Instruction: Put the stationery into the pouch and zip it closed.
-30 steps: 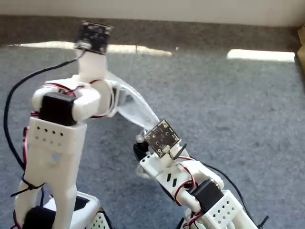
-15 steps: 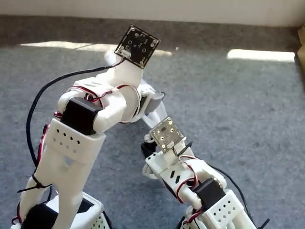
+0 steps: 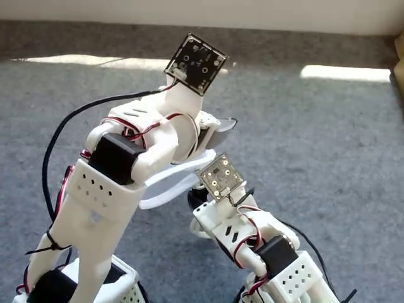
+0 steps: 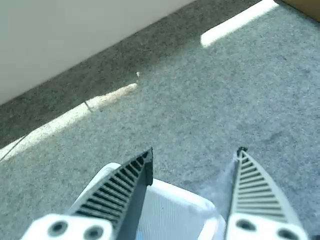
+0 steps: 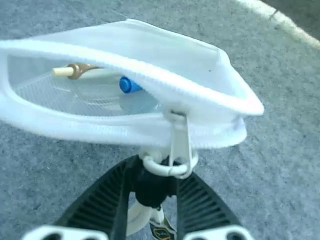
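Note:
A white mesh pouch (image 5: 150, 55) is held above the grey carpet with its mouth gaping. Inside it are a pencil's eraser end (image 5: 75, 71) and a blue-capped item (image 5: 129, 85). My right gripper (image 5: 156, 176) is shut on the pouch's zip pull (image 5: 178, 145) at one end of the zip. In the high view the pouch (image 3: 165, 190) shows as a white band under the left arm, with the right gripper (image 3: 197, 201) at its end. My left gripper (image 4: 195, 152) hangs open higher than the pouch, nothing between its fingers (image 4: 134, 180).
Grey carpet (image 3: 315, 139) spreads around both arms, with a pale wall along the far edge and sunlit strips (image 3: 344, 72) near it. A brown box corner (image 3: 399, 63) sits at the far right edge.
The left arm has swung to the right and over the pouch, its gripper now open. The pouch, earlier stretched up between the arms, has dropped lower. The right arm has barely moved.

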